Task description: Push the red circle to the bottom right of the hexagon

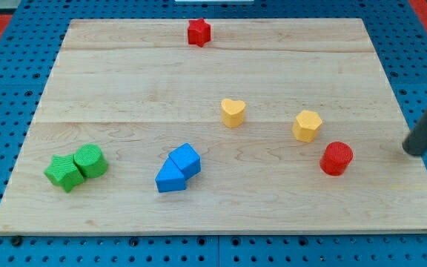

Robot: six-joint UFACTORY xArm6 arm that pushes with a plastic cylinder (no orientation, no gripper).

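Leftward of tool, red circle, apart

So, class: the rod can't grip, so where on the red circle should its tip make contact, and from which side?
Judging by the layout, little pushing seems needed: the red circle already lies to the bottom right of the yellow hexagon. For a nudge, my tip, apart at its right, should meet the round side wall squarely on centre, or the block may slip aside.

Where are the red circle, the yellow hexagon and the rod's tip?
red circle (pixel 336 157): camera view, middle of its top face.
yellow hexagon (pixel 307 124): camera view, middle of its top face.
my tip (pixel 415 150): camera view, rod's very end, at the circle's right, apart.
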